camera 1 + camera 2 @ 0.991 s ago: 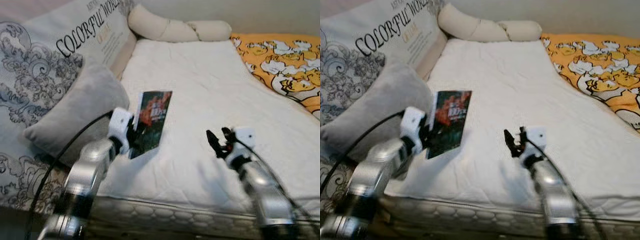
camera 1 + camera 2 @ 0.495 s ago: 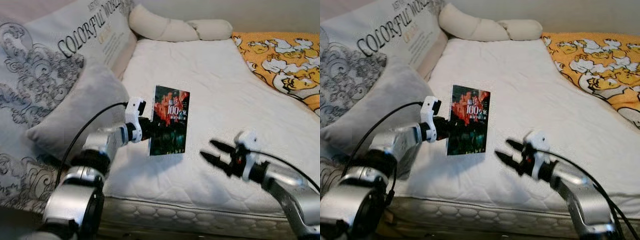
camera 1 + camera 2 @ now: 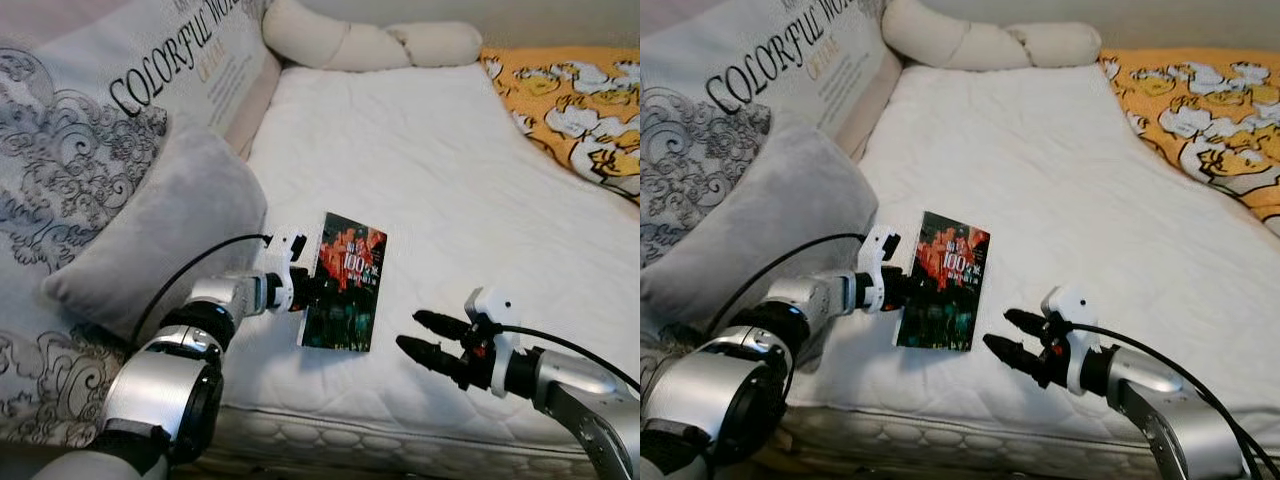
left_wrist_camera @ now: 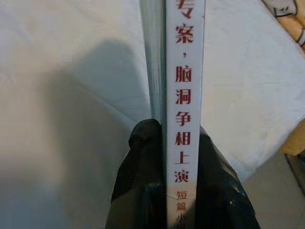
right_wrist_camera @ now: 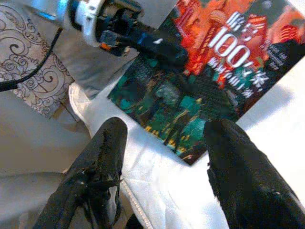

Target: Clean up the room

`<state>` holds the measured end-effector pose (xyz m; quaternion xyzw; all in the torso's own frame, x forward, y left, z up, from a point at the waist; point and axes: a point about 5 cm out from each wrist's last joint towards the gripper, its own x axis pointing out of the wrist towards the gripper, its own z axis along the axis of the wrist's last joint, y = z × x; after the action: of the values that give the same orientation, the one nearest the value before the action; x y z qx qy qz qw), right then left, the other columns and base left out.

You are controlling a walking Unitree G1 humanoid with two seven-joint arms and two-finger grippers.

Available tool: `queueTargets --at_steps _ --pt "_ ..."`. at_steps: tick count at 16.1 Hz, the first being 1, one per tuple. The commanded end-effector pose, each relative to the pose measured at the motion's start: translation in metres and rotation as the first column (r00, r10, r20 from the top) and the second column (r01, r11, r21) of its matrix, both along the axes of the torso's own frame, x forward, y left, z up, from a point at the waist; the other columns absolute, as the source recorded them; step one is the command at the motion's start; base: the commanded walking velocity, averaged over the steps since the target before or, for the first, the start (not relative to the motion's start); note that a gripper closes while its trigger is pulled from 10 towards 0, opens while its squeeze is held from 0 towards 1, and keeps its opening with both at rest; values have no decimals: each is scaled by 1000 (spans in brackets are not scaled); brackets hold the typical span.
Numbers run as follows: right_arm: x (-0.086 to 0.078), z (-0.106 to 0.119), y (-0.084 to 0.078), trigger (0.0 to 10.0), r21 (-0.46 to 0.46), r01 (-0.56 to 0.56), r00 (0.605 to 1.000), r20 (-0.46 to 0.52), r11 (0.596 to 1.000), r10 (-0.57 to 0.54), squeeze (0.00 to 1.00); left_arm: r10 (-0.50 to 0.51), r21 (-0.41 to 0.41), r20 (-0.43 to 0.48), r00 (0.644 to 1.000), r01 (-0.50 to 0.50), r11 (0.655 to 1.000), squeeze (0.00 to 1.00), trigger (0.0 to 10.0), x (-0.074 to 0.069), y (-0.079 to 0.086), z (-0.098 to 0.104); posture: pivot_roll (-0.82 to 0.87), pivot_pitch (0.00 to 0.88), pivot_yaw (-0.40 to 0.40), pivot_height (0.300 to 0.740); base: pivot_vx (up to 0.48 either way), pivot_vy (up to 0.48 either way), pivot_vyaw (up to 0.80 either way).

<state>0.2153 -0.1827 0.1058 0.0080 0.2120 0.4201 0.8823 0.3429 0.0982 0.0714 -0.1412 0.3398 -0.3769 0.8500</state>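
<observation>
**Book lifted, room still to tidy**

Book (image 3: 345,283) was the one loose thing on the bed, and the left pincer (image 3: 308,290) had it clamped by one long edge. In the left wrist view the two black fingers (image 4: 140,176) squeezed either side of the book's white spine with its red writing. The book stood tilted near the front edge of the white mattress (image 3: 440,170). Its lower end was very close to the mattress, but it was hard to tell whether it touched.

The right pincer (image 3: 428,337) waited just beside the book with its fingers apart and nothing between them. It pointed toward the book's dark cover, with red and green on it, as the right wrist view showed.

A grey pillow (image 3: 150,235) leaned beside the left arm. Behind it sat a big cushion with words (image 3: 190,60). A long cream bolster (image 3: 370,42) lay at the far end of the bed. An orange blanket with white ducks (image 3: 585,105) was spread on the right side.

So the picking-up part looked done. The putting-away part was left, because the book had not gone to a shelf or a bench yet. The pillows and the blanket may need setting straight too. The clean-up seemed to be at an early stage.
</observation>
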Motion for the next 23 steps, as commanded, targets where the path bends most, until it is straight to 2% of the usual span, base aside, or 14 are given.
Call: queueTargets --at_steps 1,3,4,6,7,8,9,10,17,18,20,21,22,23 --pt "-4 4 0 10000 -6 0 1000 -6 1000 0 0 10 25 52 999 -11 1000 0 10000 7 -2 8 -197 0 96 740 0 0 0" --pt "-9 4 0 10000 -10 -6 1000 -26 1000 6 0 13 59 68 998 -17 998 0 10000 7 -2 5 -204 0 95 740 0 0 0" --pt "-15 3 2 10000 -13 -21 998 -58 1000 20 0 -22 158 98 995 7 987 0 10000 5 0 0 -208 6 95 740 0 0 0" --pt "-18 2 2 10000 -23 -10 998 -67 1000 8 0 -18 223 128 992 -11 975 0 10000 7 1 -2 -210 13 94 740 0 0 0" --pt "-18 1 1 10000 -29 4 998 -66 1000 -6 0 -28 243 152 988 -9 970 200 10000 8 1 0 -211 15 94 740 0 0 0" --pt "-19 1 1 10000 -30 7 998 -66 1000 -9 0 -33 248 159 987 -8 969 200 10000 9 1 1 -211 15 95 740 0 0 0" --pt "-19 2 2 10000 -29 8 998 -69 1000 -10 0 -43 260 173 984 -4 966 808 10000 9 0 1 -212 15 96 740 0 0 0" --pt "-19 2 2 10000 -30 8 997 -72 1000 -11 0 -55 280 184 981 1 960 1000 10000 10 1 2 -211 13 97 740 0 0 0" --pt "-15 2 3 10000 -35 -1 998 -68 999 -2 0 -95 437 260 961 -29 899 1000 10000 13 11 0 -208 0 96 740 0 0 0" --pt "-14 2 3 10000 -41 -4 998 -65 999 1 0 -93 456 264 960 -39 889 761 10000 13 14 -1 -206 0 95 740 0 0 0" --pt "-10 2 2 10000 -51 4 999 -49 999 -6 0 -79 482 271 959 -64 874 525 10000 12 21 -4 -203 0 94 740 0 0 0" --pt "-7 3 0 10000 -55 14 999 -36 998 -16 0 -69 497 276 959 -81 864 180 10000 12 26 -5 -200 0 94 740 0 0 0" --pt "-3 3 0 10000 -60 22 999 -25 998 -24 0 -55 511 282 958 -101 854 0 10000 11 31 -7 -198 0 93 740 0 0 0" --pt "0 3 0 10000 -59 26 999 -17 998 -27 0 -32 507 287 957 -124 853 0 10000 11 36 -8 -190 0 90 740 0 0 0"
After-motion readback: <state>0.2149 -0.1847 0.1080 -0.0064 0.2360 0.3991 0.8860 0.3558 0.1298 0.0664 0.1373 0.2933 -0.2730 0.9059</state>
